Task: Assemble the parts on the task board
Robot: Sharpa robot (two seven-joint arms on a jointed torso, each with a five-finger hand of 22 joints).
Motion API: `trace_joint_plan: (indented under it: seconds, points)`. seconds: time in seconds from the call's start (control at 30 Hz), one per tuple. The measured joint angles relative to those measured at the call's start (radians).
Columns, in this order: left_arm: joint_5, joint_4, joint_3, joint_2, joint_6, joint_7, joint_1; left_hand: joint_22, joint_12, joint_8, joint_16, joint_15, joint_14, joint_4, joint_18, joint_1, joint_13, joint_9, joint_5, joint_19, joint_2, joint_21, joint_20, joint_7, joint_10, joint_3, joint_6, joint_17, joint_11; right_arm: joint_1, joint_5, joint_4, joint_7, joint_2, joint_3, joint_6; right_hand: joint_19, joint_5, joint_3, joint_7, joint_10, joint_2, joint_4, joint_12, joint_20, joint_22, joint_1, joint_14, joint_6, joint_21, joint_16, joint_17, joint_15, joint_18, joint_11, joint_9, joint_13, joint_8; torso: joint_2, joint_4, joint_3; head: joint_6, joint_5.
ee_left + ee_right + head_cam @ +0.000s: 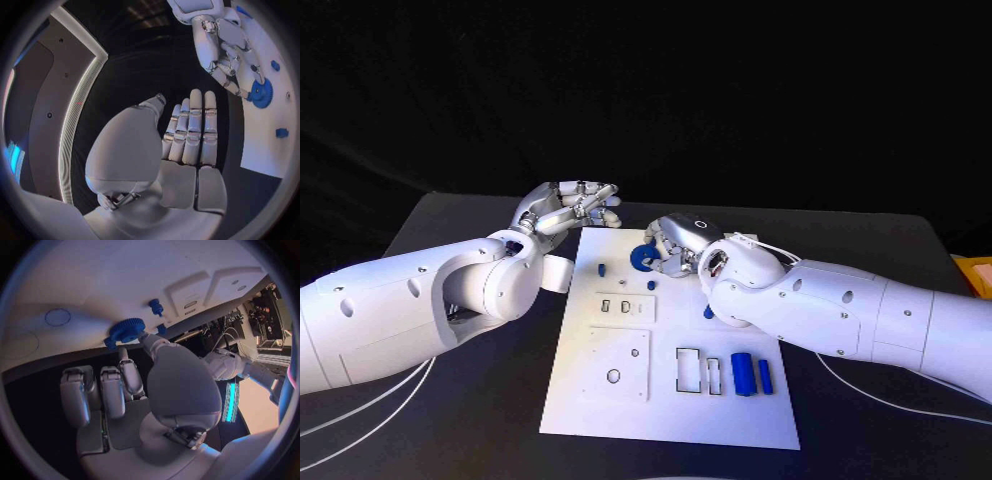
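Fingers [142, 340] of the right hand [678, 245] pinch the blue gear [127, 330]; left hand [567, 210] open, holding nothing.

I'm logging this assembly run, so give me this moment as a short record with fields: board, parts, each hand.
board: white task board lying on the black table
gear: blue gear at the board's far end, right hand's fingers touching it
cylinders: two blue cylinders lying side by side near the board's right edge
peg: small blue peg standing left of the gear
left hand: left hand beyond the board's far left corner, holding nothing
right hand: right hand at the gear; grip unclear
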Motion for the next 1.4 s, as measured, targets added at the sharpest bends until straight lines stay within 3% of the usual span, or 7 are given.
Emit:
trace_joint_plan:
  seconds: [0.37, 0.53, 0.77, 0.87, 1.0, 1.2, 1.4]
  points:
    - [0.0, -0.001, 0.0, -0.001, 0.0, 0.0, 0.0, 0.0, 0.0, 0.0, 0.0, 0.003, -0.004, 0.0, 0.0, 0.0, 0.0, 0.0, 0.0, 0.0, 0.0, 0.0, 0.0, 0.0, 0.0, 0.0, 0.0, 0.0, 0.0, 0.0, 0.019, 0.0, 0.007, -0.01, 0.0, 0.019, -0.004, 0.029, -0.03, 0.0, 0.0, 0.013, 0.025, 0.0, 0.003, 0.0, -0.027, 0.0, 0.0, 0.0, 0.0, 0.0, 0.007, 0.0, 0.0, -0.001, 0.003, -0.004, 0.0, -0.0009, 0.0, 0.0, 0.001]
    - [0.0, -0.001, 0.0, -0.001, 0.0, -0.001, 0.0, 0.0, 0.0, 0.0, 0.0, 0.003, -0.004, 0.0, 0.0, 0.0, 0.0, 0.0, 0.0, 0.0, 0.0, 0.0, 0.0, 0.0, 0.0, 0.0, 0.0, 0.0, 0.0, 0.0, 0.034, 0.021, 0.017, -0.044, 0.0, 0.009, -0.004, 0.033, -0.032, -0.001, 0.001, 0.018, 0.032, 0.0, 0.003, 0.0, -0.032, 0.0, 0.001, 0.0, 0.0, 0.0, 0.007, 0.0, 0.001, -0.001, 0.01, -0.004, 0.0, -0.0012, 0.0004, 0.003, -0.004]
    - [0.0, -0.005, 0.0, -0.008, 0.001, 0.0, 0.0, 0.0, 0.0, 0.0, 0.0, 0.003, -0.004, 0.0, 0.0, 0.0, 0.0, 0.0, 0.0, 0.0, 0.0, 0.0, 0.0, 0.0, 0.0, 0.0, 0.0, 0.002, 0.0, 0.016, 0.125, 0.12, 0.081, -0.18, 0.006, -0.054, -0.004, 0.065, -0.032, -0.001, 0.005, 0.017, 0.031, 0.0, 0.003, 0.0, -0.031, 0.0, 0.005, 0.0, 0.0, 0.0, 0.007, 0.0, 0.0, -0.002, 0.014, -0.012, -0.003, -0.0058, 0.0016, 0.01, -0.014]
    - [0.0, -0.007, 0.0, -0.012, 0.001, 0.0, 0.0, 0.0, 0.0, 0.0, 0.0, 0.003, -0.004, 0.0, 0.0, 0.0, 0.0, 0.0, 0.0, 0.0, 0.0, 0.0, 0.0, 0.0, 0.0, 0.0, 0.0, 0.002, 0.0, 0.031, 0.19, 0.161, 0.126, -0.255, 0.008, -0.059, -0.004, 0.08, -0.038, -0.003, 0.006, 0.003, 0.018, 0.0, 0.003, 0.0, -0.017, 0.0, 0.011, 0.0, 0.0, 0.0, 0.007, 0.0, -0.001, -0.003, 0.014, -0.014, -0.005, -0.0105, 0.0029, 0.013, -0.016]
    - [0.0, -0.008, 0.0, -0.015, 0.002, 0.001, 0.0, 0.0, 0.0, 0.0, 0.0, 0.003, -0.003, 0.0, 0.0, 0.0, 0.0, 0.0, 0.0, 0.0, 0.0, 0.0, 0.0, 0.0, 0.0, 0.0, 0.0, 0.002, 0.0, 0.042, 0.285, 0.205, 0.198, -0.35, 0.009, -0.044, -0.004, 0.08, -0.027, -0.004, 0.006, 0.003, -0.019, 0.0, 0.003, 0.0, 0.036, 0.0, 0.012, -0.004, 0.0, 0.0, 0.007, 0.0, -0.001, -0.005, 0.013, -0.023, -0.008, -0.0173, 0.0059, 0.013, -0.018]
    - [0.0, -0.011, 0.0, -0.017, 0.003, 0.001, -0.001, 0.0, 0.0, 0.0, 0.0, 0.003, -0.004, 0.0, 0.0, 0.0, 0.0, 0.0, 0.0, 0.0, 0.0, 0.0, 0.0, 0.0, 0.0, 0.0, 0.0, 0.002, 0.0, 0.047, 0.398, 0.213, 0.293, -0.438, 0.009, 0.013, -0.004, 0.08, -0.018, -0.01, 0.007, -0.007, -0.052, 0.0, 0.003, 0.0, 0.07, 0.0, 0.016, -0.004, 0.0, 0.0, 0.007, 0.0, -0.007, -0.008, 0.013, -0.033, -0.012, -0.0277, 0.0121, 0.016, -0.023]
    - [0.001, -0.015, -0.001, -0.016, 0.005, 0.001, -0.002, 0.0, 0.0, 0.0, 0.0, 0.003, -0.004, 0.0, 0.0, 0.0, 0.0, 0.001, 0.0, 0.0, 0.0, 0.0, 0.0, 0.0, 0.0, 0.0, 0.0, 0.003, 0.0, 0.048, 0.453, 0.168, 0.342, -0.478, 0.009, 0.073, 0.0, 0.08, -0.018, -0.023, 0.007, -0.016, -0.063, 0.0, 0.0, -0.001, 0.078, 0.0, 0.012, -0.004, 0.0, 0.0, -0.001, 0.0, -0.018, -0.01, 0.013, -0.038, -0.014, -0.0319, 0.0174, 0.013, -0.033]
